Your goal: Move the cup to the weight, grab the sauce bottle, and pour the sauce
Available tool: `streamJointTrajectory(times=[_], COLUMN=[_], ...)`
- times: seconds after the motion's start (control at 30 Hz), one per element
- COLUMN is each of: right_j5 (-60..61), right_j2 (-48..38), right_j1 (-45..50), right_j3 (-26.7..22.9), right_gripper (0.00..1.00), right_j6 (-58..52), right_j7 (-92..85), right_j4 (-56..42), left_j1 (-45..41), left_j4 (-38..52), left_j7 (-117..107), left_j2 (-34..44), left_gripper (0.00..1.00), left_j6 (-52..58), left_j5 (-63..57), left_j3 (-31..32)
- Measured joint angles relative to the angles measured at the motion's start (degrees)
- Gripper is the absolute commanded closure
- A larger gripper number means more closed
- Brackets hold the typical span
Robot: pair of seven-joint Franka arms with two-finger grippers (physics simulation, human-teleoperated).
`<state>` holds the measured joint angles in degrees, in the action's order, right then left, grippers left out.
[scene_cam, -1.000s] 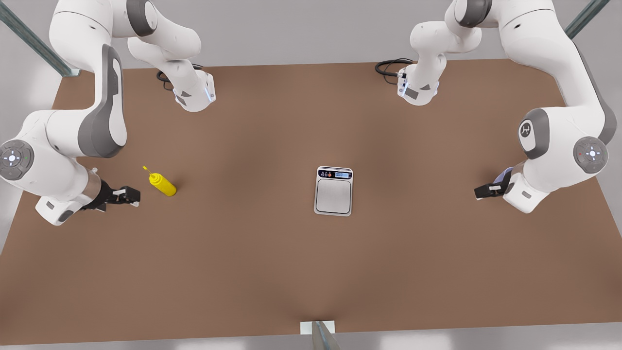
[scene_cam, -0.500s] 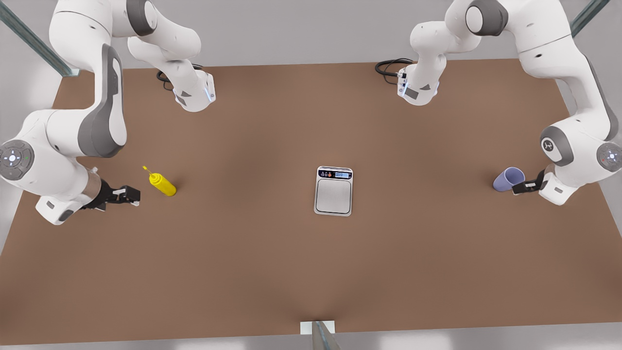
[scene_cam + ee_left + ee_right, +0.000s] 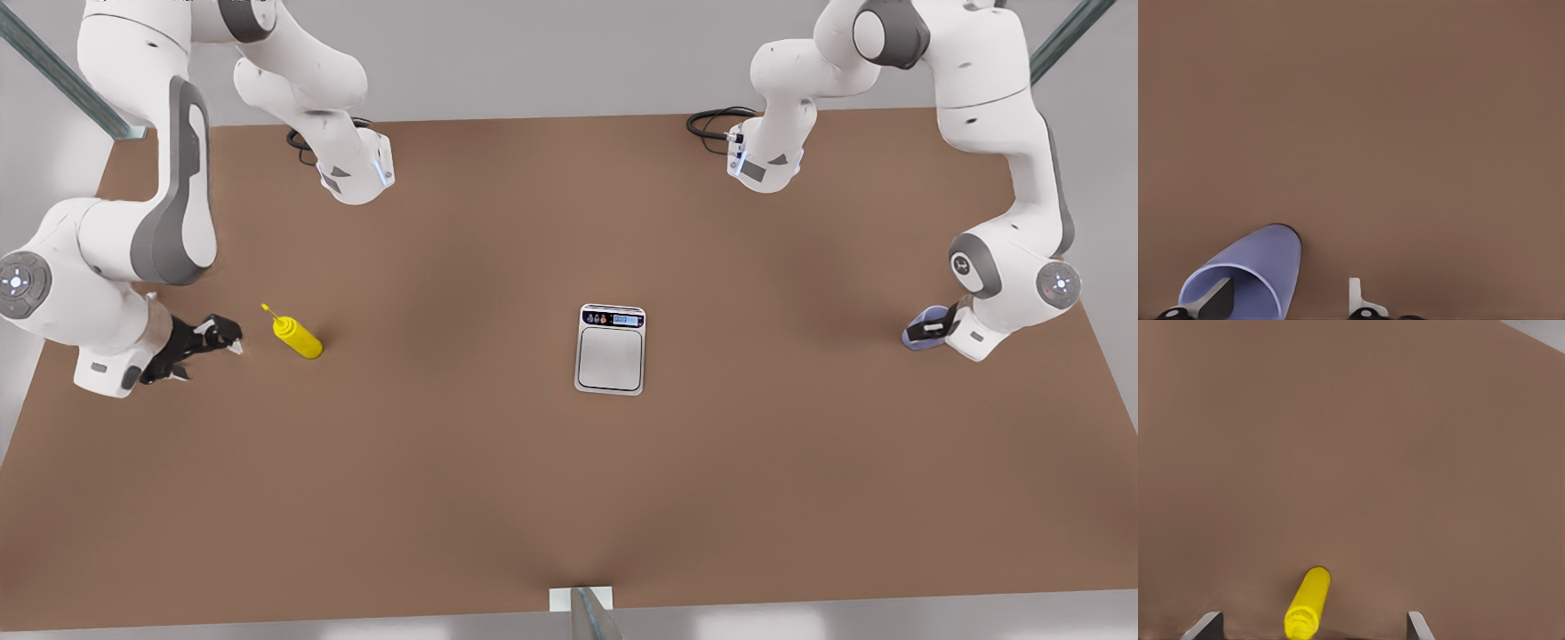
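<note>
On the brown surface [image 3: 498, 489], the weight [image 3: 610, 356] is seen lying flat near the middle, its platform bare. With the front view read as a clock centred on the weight, the cup [image 3: 916, 333] is found far out at 3 o'clock and the sauce bottle [image 3: 298, 338] far out at 9 o'clock, both well apart from it.

The left end effector [image 3: 929, 327] is set low at the cup. In the left wrist view the cup [image 3: 1258, 260] is straddled by the left end effector [image 3: 1287, 283]: one finger [image 3: 1215, 300] is seen inside the mouth, the other outside the wall, the gap wide, nothing clamped.

The right end effector [image 3: 222, 336] is held just at 9 o'clock of the bottle, apart from it. In the right wrist view its fingers [image 3: 1205, 625] are spread wide, and the sauce bottle [image 3: 1310, 600] is framed between them, untouched.
</note>
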<state>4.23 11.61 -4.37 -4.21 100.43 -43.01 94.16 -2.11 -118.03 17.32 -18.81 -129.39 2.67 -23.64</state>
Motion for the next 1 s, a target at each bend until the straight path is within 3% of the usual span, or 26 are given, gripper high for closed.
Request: streamJointTrajectory(times=[0.13,0.37,0.53,0.57,0.77,1.0], right_j5=[11.56,32.6,38.61,39.63,47.1,51.27], right_j2=[0.61,6.67,11.13,11.69,15.55,20.94], right_j1=[-11.76,-22.88,-34.99,-37.68,-39.2,-36.74], right_j3=[-0.06,-0.09,-0.1,-0.1,0.64,3.59], right_gripper=[0.0,0.0,0.0,0.0,0.0,0.0], right_j6=[2.37,3.47,-0.05,-0.05,0.02,0.74], right_j7=[-28.07,-72.02,-83.91,-85.78,-101.01,-106.05], right_j4=[7.95,19.91,27.1,27.99,32.05,30.69], left_j1=[0.0,0.18,0.35,0.35,0.35,0.34], left_j4=[-2.38,-3.32,-3.26,-3.26,-3.35,-3.27], left_j7=[0.08,0.09,0.09,0.17,1.31,1.71], left_j2=[-0.89,-3.38,-3.59,-3.98,-4.48,-3.78], left_gripper=[0.35,0.47,0.7,0.79,0.79,0.79], left_j6=[-3.06,-5.7,-5.76,-5.79,-6.84,-6.58], left_j5=[0.03,0.06,0.54,0.64,0.88,-2.11], left_j3=[-0.7,-0.79,-0.79,-0.79,-0.79,-0.9])
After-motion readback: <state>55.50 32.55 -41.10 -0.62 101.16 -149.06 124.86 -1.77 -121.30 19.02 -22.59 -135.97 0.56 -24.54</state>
